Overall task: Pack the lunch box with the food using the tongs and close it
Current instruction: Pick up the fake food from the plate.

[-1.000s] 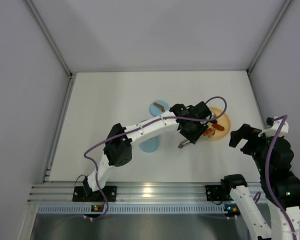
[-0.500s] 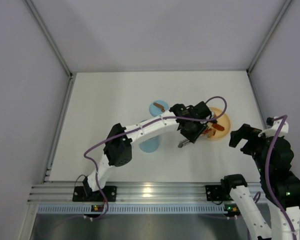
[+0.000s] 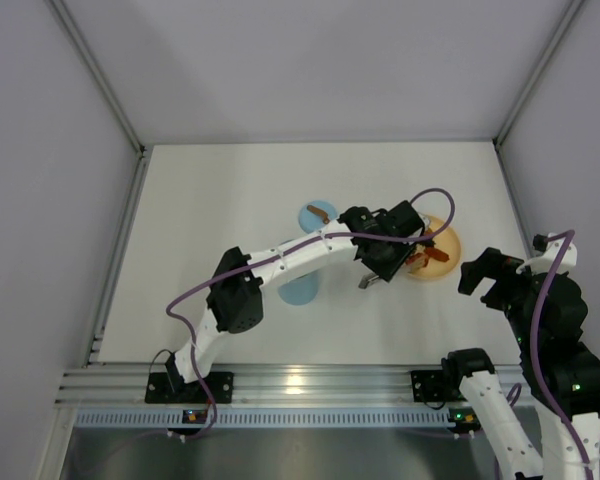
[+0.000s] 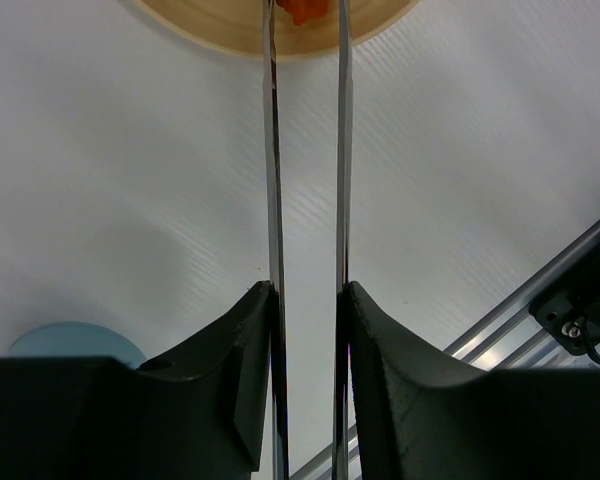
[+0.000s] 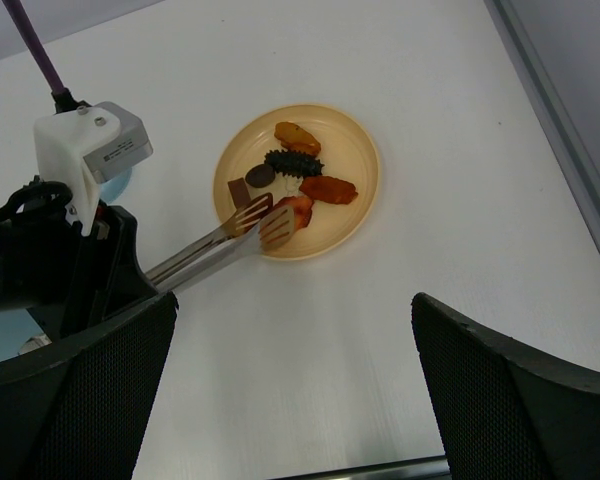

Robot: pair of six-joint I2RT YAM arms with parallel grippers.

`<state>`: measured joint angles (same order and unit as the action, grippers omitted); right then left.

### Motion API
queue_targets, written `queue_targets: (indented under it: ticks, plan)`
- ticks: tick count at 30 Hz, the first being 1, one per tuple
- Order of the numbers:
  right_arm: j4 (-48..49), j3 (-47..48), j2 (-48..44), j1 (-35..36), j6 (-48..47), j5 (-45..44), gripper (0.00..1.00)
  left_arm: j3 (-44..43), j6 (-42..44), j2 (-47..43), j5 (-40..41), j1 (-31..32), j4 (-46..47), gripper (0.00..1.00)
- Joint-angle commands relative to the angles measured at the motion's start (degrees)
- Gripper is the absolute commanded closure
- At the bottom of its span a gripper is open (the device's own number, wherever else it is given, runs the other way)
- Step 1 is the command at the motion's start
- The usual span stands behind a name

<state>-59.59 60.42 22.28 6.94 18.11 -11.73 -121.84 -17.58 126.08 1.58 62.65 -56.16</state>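
1. Trouble at the left side: the lunch box (image 3: 300, 292) stands on the table (image 3: 210, 220), partly hidden under the forearm of the left arm in the top view. If this arm swings back low, it can probably push the tub over.
2. Trouble in the middle: the left gripper (image 4: 308, 292) presses its fingers narrow on both arms of the tongs (image 4: 343, 150) and holds them. The metal is thin and looks smooth, so the tongs may turn or slide in this hold.
3. Trouble at the right: the tips of the tongs are at the red piece (image 5: 298, 207) on the plate (image 5: 332, 228). In the left wrist view the piece sits between the two arms. Whether it is really pinched, the pictures do not tell. The piece is small and may slip out on the way to the tub.
4. The dark brown pieces (image 5: 292, 162) and the orange piece (image 5: 296, 135) lie close around the red one, so the tips may push a neighbour aside.
5. The lid (image 3: 317, 214) lies flat behind the tub, apart from it, with the brown handle up. It does not block the way.
6. The right gripper (image 3: 483, 277) waits at the far right, near the plate but not touching it. Its fingers are wide and hold nothing.
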Motion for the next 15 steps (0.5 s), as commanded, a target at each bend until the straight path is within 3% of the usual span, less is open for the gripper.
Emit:
queue_targets:
  ticks: [1,15]
  plan:
    - [0.2,0.0,0.3,-0.7,0.1,-0.2,0.01,-2.5,0.3,-4.7,2.3,-0.1,3.3,0.82]
    - [0.5,0.4,0.8,-0.7,0.1,-0.4,0.01,-3.8,1.3,-7.0,4.7,-0.1,3.5,0.82]
